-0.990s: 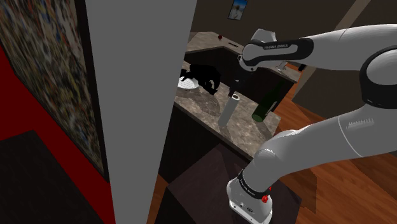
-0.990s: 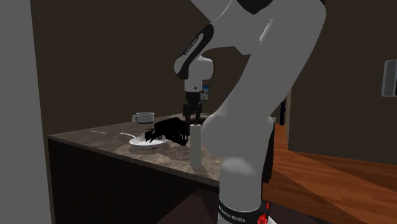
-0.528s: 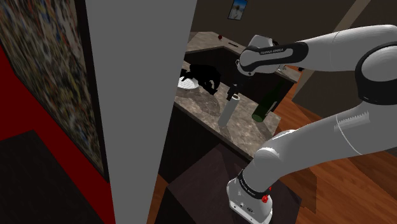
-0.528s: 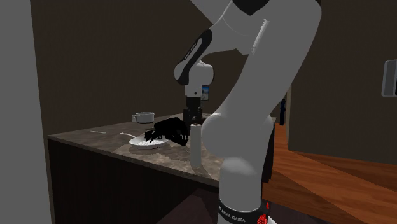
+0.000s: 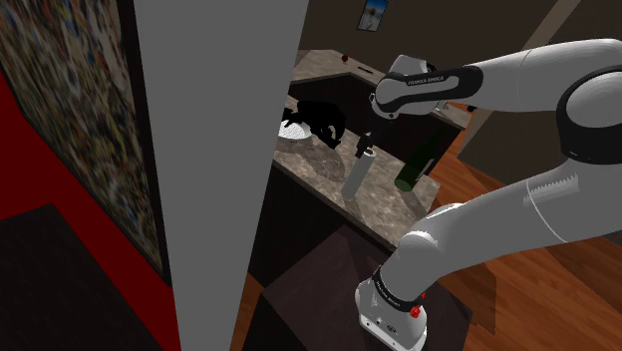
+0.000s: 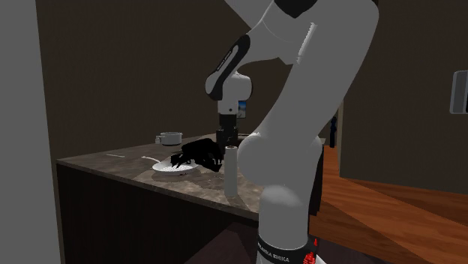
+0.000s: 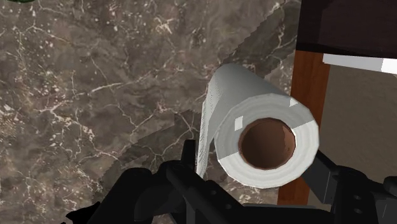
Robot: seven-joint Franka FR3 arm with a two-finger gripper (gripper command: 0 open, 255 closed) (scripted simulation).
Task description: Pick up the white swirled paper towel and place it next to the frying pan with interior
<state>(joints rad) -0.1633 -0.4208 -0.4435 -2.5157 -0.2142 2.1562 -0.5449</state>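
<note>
The white paper towel roll stands upright on the marble counter, near its front edge. In the wrist view I look down on the roll's top with its brown core. My gripper sits over the roll's top, its black fingers pressed against either side, shut on it. The roll still rests on the counter. The white frying pan lies further back, with a black shape across it.
A dark green bottle lies on the counter beside the roll. A grey pot stands at the back. A broad grey panel blocks the shoulder view's left. Past the counter edge lies a wooden floor.
One second ago my gripper hung just above the roll. It has come down around the roll's top, and the arm has held still over the last half second.
</note>
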